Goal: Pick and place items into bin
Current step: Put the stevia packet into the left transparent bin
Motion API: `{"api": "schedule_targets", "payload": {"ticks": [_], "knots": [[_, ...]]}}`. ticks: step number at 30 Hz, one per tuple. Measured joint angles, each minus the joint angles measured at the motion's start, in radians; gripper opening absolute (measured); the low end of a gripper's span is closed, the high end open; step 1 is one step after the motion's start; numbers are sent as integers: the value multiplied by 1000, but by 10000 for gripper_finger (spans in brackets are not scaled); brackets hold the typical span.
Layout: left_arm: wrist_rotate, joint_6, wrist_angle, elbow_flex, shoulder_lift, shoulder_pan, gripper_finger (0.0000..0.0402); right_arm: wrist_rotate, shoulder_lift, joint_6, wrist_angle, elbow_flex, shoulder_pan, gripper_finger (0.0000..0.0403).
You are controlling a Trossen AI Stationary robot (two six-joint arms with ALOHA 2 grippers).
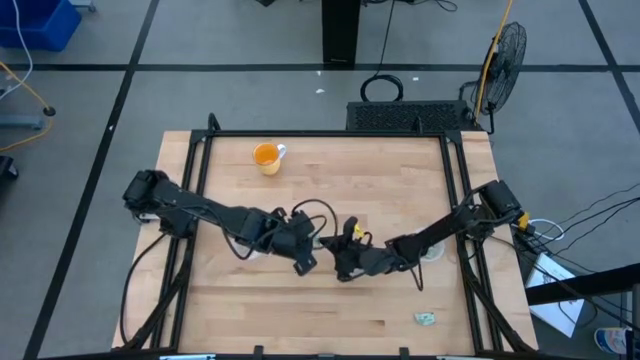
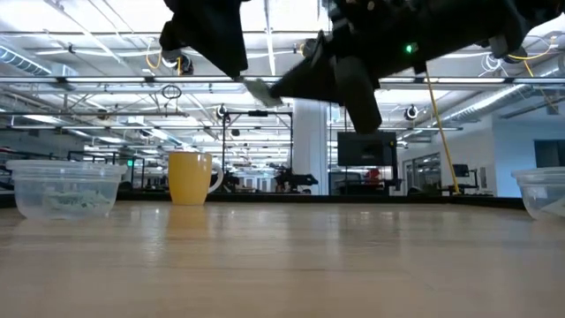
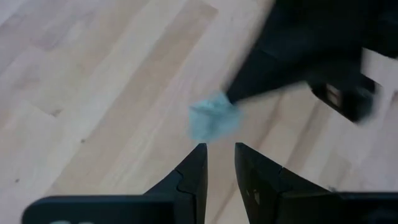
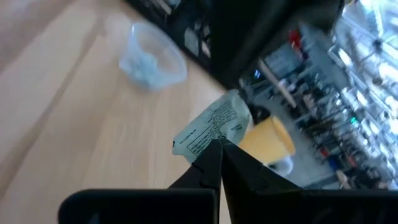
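Observation:
My right gripper (image 4: 219, 146) hangs above the table's middle (image 1: 343, 265), shut on a small green-and-white packet (image 4: 214, 127). The same packet shows in the left wrist view (image 3: 214, 119) and as a pale sliver in the low view (image 2: 260, 91). My left gripper (image 3: 221, 149) is open and stands close beside the right one (image 1: 303, 260). Its fingertips point at the packet, just short of it. Another packet (image 1: 427, 319) lies flat on the table near the near right corner. A clear cup (image 2: 66, 188) (image 4: 149, 59) holds several green packets. My right gripper pinches the packet between its two fingertips at one edge (image 4: 211, 140). The rest of the packet sticks out beyond the fingertips towards my left gripper. It is lifted well clear of the table.
An orange mug (image 1: 266, 157) (image 2: 190, 177) stands on the far part of the table. A second clear cup (image 2: 543, 193) stands on the right under my right arm (image 1: 432, 250). Black frame rails (image 1: 200, 160) run along the table's left, right and far sides.

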Motion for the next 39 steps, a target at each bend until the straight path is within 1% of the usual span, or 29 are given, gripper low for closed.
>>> {"api": "schedule_targets", "payload": {"ticks": [4, 8, 12, 18, 22, 26, 28, 31, 34, 39], "knots": [[0, 7, 2, 0, 0, 25, 88, -2, 0, -33, 67, 0, 6, 0], [4, 32, 3, 0, 0, 35, 88, -3, 0, -27, 56, 0, 8, 0], [31, 18, 2, 0, 0, 40, 88, 1, 0, -6, 19, 0, 12, 0], [42, 26, 1, 0, 0, 13, 88, 5, 0, 42, 4, 0, 8, 0], [53, 11, 0, 0, 0, 16, 88, 53, 0, -13, 35, 0, 7, 0], [30, 86, -5, 0, 0, 43, 88, 55, 0, -10, 18, 0, 11, 0], [54, 116, -11, 0, -1, 62, 88, 56, -1, -8, 14, 0, 17, 0], [61, 150, -10, 0, -1, 74, 88, 57, 0, -20, 6, 0, 25, 0], [105, 199, -10, 0, -1, 93, 88, 64, 0, -30, 7, 0, 32, 0], [157, 276, -9, 0, -1, 135, 89, 148, 0, 18, -36, 0, 41, 0]]}}
